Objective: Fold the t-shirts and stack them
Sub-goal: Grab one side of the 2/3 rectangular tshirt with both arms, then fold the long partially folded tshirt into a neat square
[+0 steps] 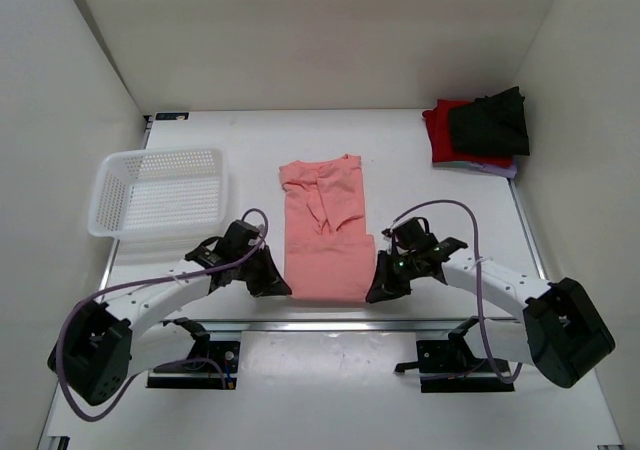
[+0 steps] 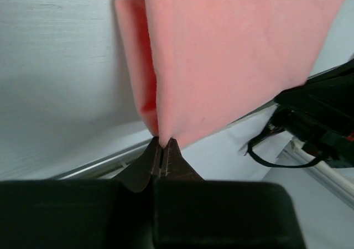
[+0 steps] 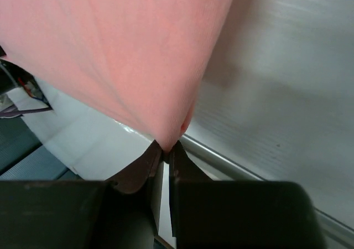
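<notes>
The salmon-pink t-shirt lies lengthwise in the middle of the table, folded narrow, sleeves tucked over its far half. My left gripper is shut on its near left corner. My right gripper is shut on its near right corner. Both corners are lifted a little off the table. A stack of folded shirts sits at the far right: a black one on a red one on a pale lavender one.
A white lattice basket stands at the left, just beyond my left arm. White walls close in the table on the left, back and right. A metal rail runs along the near edge by the arm bases.
</notes>
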Action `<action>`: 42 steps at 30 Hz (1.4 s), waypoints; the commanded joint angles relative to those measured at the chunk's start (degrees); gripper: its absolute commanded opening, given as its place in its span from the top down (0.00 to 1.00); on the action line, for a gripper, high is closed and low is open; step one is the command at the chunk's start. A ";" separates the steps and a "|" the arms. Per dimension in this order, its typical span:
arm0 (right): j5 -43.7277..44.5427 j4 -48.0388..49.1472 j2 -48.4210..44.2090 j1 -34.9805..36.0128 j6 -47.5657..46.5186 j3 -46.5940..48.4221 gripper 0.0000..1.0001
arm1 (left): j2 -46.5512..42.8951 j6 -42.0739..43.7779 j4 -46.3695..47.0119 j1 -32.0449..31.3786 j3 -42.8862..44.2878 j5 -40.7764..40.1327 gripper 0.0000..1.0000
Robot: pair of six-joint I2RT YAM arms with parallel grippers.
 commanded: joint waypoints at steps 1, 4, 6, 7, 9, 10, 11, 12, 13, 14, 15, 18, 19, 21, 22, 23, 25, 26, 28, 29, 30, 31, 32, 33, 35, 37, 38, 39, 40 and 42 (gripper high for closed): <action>-2.07 -4.55 -1.71 -1.96 -1.62 3.52 1.00 | -3.22 -1.81 -5.05 1.78 3.14 -2.25 1.00; -2.95 -8.95 0.66 -4.77 -4.87 10.19 1.00 | -2.88 -1.55 -4.89 5.29 6.65 -1.11 1.00; -3.39 -11.41 4.07 -7.31 -7.76 14.51 1.00 | -0.26 -0.41 -4.80 6.79 9.81 -0.84 1.00; -3.91 -12.12 4.53 -8.81 -8.74 17.05 1.00 | 1.33 0.46 -4.88 8.02 12.18 -0.06 1.00; -4.61 -13.78 8.56 -10.48 -10.40 22.06 1.00 | 4.58 1.61 -5.15 9.60 17.01 0.56 1.00; -4.88 -14.14 10.40 -11.36 -11.90 25.47 1.00 | 5.55 2.14 -5.15 11.18 18.16 1.18 1.00; -4.88 -15.28 13.03 -12.33 -13.13 29.16 1.00 | 7.39 2.75 -4.71 11.80 20.44 2.14 1.00; -4.88 -15.90 16.19 -13.03 -13.92 30.94 0.99 | 10.02 3.45 -4.45 13.37 21.51 2.15 1.00; -4.45 -17.12 17.35 -13.47 -14.98 34.96 1.00 | 11.18 3.90 -4.10 14.78 24.04 2.41 1.00; -4.18 -18.18 20.50 -14.35 -15.60 38.48 1.00 | 13.71 4.16 -4.09 15.67 26.67 3.20 1.00; -3.92 -18.71 23.57 -15.14 -16.30 40.95 1.00 | 16.78 4.77 -4.18 16.81 28.01 2.94 1.00; -4.53 -20.82 32.70 -17.51 -17.01 52.38 1.00 | 25.57 5.66 -4.18 19.79 40.10 3.29 1.00; -4.27 -21.43 36.75 -18.39 -17.27 58.06 1.00 | 29.60 5.57 -4.27 20.67 42.06 3.29 1.00; -3.22 -24.59 43.51 -19.36 -17.63 68.10 0.99 | 35.67 5.31 -3.13 21.73 52.14 3.29 1.00; -2.87 -25.56 48.69 -19.98 -17.45 75.18 1.00 | 40.84 4.52 -3.13 22.35 55.15 3.55 1.00; -3.12 -27.14 51.26 -21.29 -17.27 83.08 1.00 | 45.68 3.82 -3.04 23.14 61.01 3.12 0.96; -4.88 -29.86 61.96 -22.70 -15.35 95.34 0.83 | 52.54 2.07 -2.08 24.37 69.83 4.16 0.73; -5.41 -31.10 64.19 -23.58 -14.47 103.82 0.77 | 56.41 -0.29 -0.42 25.16 74.64 5.82 0.57; -4.45 -35.13 73.48 -24.72 -12.54 116.96 0.62 | 61.52 -2.68 1.52 26.13 83.26 7.68 0.01; -3.92 -36.02 77.01 -25.25 -11.74 123.53 0.57 | 64.51 -3.47 0.92 26.13 85.65 8.56 0.01; -3.66 -37.60 78.26 -25.69 -11.56 127.68 0.57 | 66.62 -3.66 -0.13 26.31 89.59 9.52 0.02; -3.22 -38.83 79.67 -25.35 -11.47 129.46 0.56 | 67.34 -3.83 -1.01 26.57 92.42 9.53 0.02; -2.26 -39.97 80.20 -25.26 -12.78 129.48 0.54 | 67.78 -3.31 -1.98 26.05 93.49 9.10 0.01; -1.64 -40.59 80.38 -25.52 -14.01 129.40 0.54 | 67.01 -3.13 -1.38 26.13 93.15 8.83 0.02; 1.61 -42.27 80.74 -24.21 -17.96 129.13 0.50 | 64.73 -3.57 0.55 25.87 88.08 8.83 0.01; 3.90 -42.63 80.82 -22.19 -20.95 128.87 0.44 | 60.60 -4.80 5.02 25.96 83.06 8.92 0.01; 4.69 -42.97 81.00 -21.22 -22.01 128.52 0.41 | 59.71 -5.32 5.57 25.96 81.56 9.00 0.01; 5.74 -43.41 81.26 -20.87 -23.58 128.78 0.41 | 57.70 -5.85 7.14 25.96 79.28 9.00 0.01; 6.97 -44.11 81.70 -20.08 -24.73 128.43 0.39 | 56.72 -6.20 7.68 25.70 78.04 8.92 0.01; 9.26 -46.48 83.19 -18.41 -26.31 129.22 0.35 | 54.35 -6.12 7.68 25.43 77.59 8.74 0.01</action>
